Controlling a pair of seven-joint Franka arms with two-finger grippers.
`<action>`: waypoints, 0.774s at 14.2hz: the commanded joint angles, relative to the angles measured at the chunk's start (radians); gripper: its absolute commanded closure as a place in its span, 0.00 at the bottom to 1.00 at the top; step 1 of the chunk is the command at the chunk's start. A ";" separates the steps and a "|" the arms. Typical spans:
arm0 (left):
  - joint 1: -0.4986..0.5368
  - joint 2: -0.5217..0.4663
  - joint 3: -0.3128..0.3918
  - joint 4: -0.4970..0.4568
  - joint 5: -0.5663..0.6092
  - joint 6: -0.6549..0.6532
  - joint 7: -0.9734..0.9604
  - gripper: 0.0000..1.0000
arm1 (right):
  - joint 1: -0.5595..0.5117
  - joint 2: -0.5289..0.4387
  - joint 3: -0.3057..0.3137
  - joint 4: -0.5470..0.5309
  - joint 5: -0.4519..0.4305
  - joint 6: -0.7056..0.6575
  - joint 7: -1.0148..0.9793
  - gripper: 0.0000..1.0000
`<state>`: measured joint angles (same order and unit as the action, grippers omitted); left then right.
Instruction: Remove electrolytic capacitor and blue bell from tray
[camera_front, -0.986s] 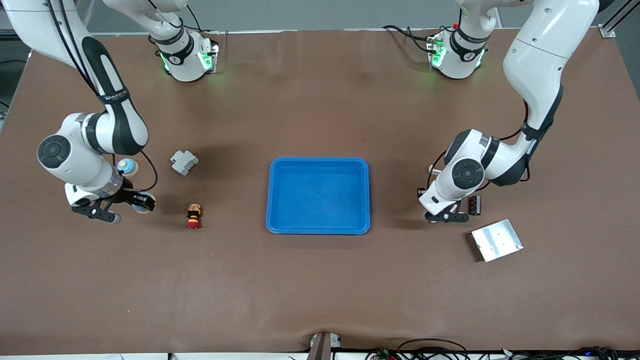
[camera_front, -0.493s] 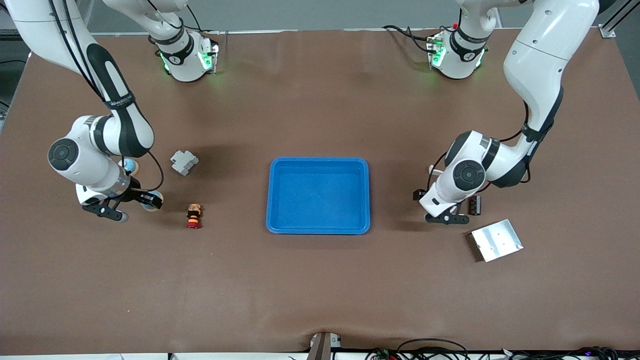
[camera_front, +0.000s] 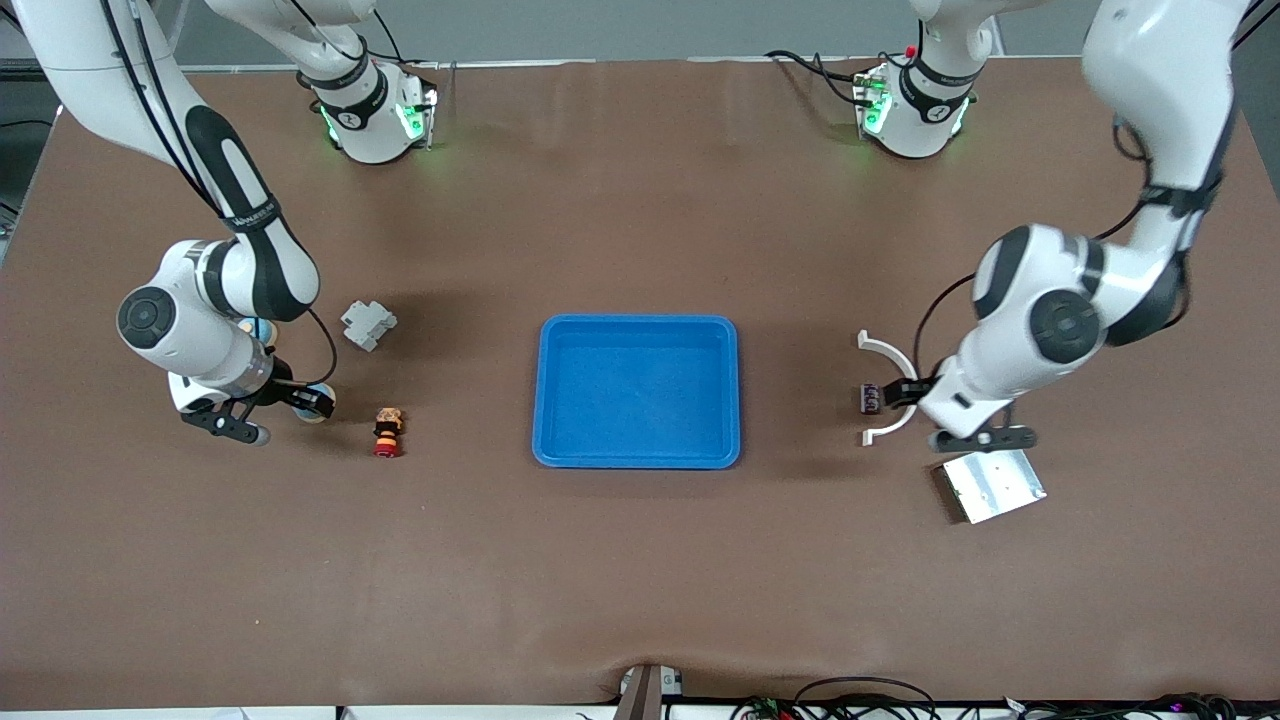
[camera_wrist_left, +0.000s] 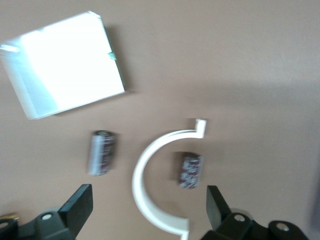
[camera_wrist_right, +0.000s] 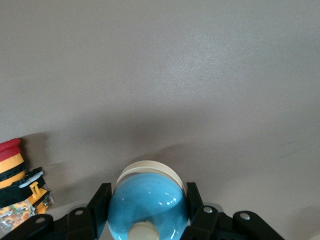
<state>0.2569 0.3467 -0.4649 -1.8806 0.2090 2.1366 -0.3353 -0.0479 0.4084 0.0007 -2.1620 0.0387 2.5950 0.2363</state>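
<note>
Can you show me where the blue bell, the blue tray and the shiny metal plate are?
blue bell (camera_wrist_right: 147, 204): right wrist view, glossy dome.
tray (camera_front: 637, 322): front view, raised rim.
metal plate (camera_front: 993, 484): front view, top face.

place: a robot lab, i'd say
evidence: my two arms bolted to a brown-covered table (camera_front: 640, 560), cables (camera_front: 860, 695) along its edge

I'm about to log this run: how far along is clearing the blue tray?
Nearly done. The shallow bright-blue plastic tray holds nothing. Two dark cylindrical capacitors lie on the table by the white curved plastic piece, under the open left pincer. The right pincer is shut on the glossy blue bell, out of the tray; it only needs setting down.
</note>
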 joint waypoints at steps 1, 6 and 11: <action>0.088 -0.106 -0.015 -0.026 -0.036 -0.070 0.112 0.00 | -0.020 0.004 0.016 -0.019 0.015 0.039 -0.022 1.00; 0.134 -0.187 -0.011 0.284 -0.144 -0.430 0.188 0.00 | -0.018 0.029 0.018 -0.019 0.015 0.042 -0.020 1.00; 0.125 -0.173 -0.017 0.409 -0.158 -0.518 0.179 0.00 | -0.017 0.040 0.019 -0.019 0.016 0.060 -0.020 1.00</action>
<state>0.3812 0.1457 -0.4753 -1.4979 0.0752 1.6355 -0.1560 -0.0479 0.4480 0.0042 -2.1771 0.0391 2.6393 0.2357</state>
